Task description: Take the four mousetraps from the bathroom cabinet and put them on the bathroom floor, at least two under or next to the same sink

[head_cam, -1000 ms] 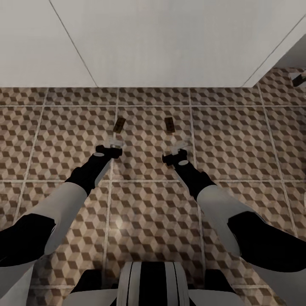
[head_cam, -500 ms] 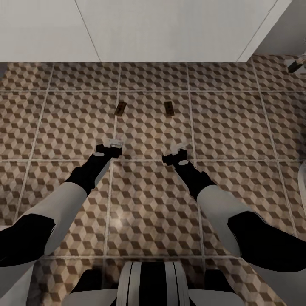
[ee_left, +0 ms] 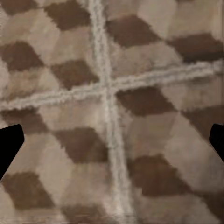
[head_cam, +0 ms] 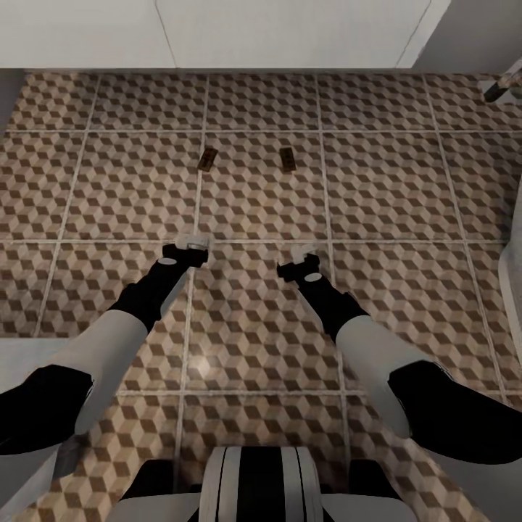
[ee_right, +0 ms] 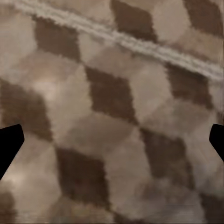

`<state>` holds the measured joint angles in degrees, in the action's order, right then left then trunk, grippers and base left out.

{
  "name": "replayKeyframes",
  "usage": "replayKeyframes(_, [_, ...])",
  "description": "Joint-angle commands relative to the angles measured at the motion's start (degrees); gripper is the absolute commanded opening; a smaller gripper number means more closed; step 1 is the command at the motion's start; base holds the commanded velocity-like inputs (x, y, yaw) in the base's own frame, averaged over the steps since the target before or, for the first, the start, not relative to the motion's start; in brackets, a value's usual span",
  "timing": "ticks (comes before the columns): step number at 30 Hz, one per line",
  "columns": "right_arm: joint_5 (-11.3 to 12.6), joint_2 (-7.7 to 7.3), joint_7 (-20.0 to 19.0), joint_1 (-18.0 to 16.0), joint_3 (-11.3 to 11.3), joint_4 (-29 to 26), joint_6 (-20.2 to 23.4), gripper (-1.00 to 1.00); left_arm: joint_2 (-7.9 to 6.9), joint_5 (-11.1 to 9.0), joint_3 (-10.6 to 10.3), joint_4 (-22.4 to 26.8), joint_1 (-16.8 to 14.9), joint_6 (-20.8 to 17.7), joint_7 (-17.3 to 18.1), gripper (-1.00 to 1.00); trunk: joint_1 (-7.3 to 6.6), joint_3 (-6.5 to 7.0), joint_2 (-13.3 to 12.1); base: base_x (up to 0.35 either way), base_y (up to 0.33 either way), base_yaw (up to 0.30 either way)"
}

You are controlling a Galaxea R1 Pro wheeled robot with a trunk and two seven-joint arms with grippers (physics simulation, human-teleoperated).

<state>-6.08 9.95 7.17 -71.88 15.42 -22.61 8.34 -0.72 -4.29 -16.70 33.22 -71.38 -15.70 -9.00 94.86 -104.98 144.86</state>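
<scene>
Two mousetraps lie flat on the cube-patterned bathroom floor [head_cam: 254, 319], one on the left [head_cam: 208, 159] and one on the right [head_cam: 288, 159], about a hand's width apart. My left gripper [head_cam: 193, 243] hangs low over the tiles, nearer to me than the left trap and apart from it. My right gripper [head_cam: 300, 255] hangs likewise short of the right trap. In the left wrist view the gripper [ee_left: 112, 144] is open over a grout crossing, with nothing between its dark fingertips [ee_left: 9, 144]. The right gripper [ee_right: 112, 144] is open too, over bare tile. The cabinet is partly in view.
A white panelled surface [head_cam: 275, 32] runs along the far edge of the floor. A small dark and white object [head_cam: 500, 85] sits at the far right. A white rim [head_cam: 511, 290] shows at the right edge and a grey surface [head_cam: 29, 351] at the left.
The whole view has drawn back from the white surface, so the camera has moved. Both traps now lie farther ahead of the grippers, which keep their pose and stay open.
</scene>
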Motion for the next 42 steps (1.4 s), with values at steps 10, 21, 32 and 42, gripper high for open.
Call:
replayKeyframes(10, [-0.60, -0.02, 0.30, -0.01, 0.23, -0.54, 0.53, 1.00, -0.69, -0.46, -0.45, 1.49, -0.07, -0.33, -0.50, 1.00, -0.04, -0.02, 0.01, -0.335, 0.000, 0.000])
replayKeyframes(21, [-0.60, -0.05, 0.30, -0.01, 0.22, -1.14, 0.58, 1.00, -0.73, -0.50, -0.60, 5.50, -0.08, -0.69, -0.57, 1.00, -0.04, -0.02, 0.01, -0.287, 0.000, 0.000])
replayKeyframes(32, [-0.60, -0.27, 0.30, -0.01, 0.22, -1.20, 0.59, 1.00, -0.61, -0.61, -0.69, 12.14, -0.02, -5.51, -0.58, 1.00, -0.04, -0.02, 0.01, -0.039, 0.000, 0.000])
replayKeyframes(42, [-0.60, -0.31, 0.30, -0.01, 0.22, -1.21, 0.55, 1.00, -0.66, -0.61, -0.71, 21.30, 0.47, -13.46, -0.63, 1.00, -0.12, 0.64, -0.03, -0.002, 0.000, 0.000])
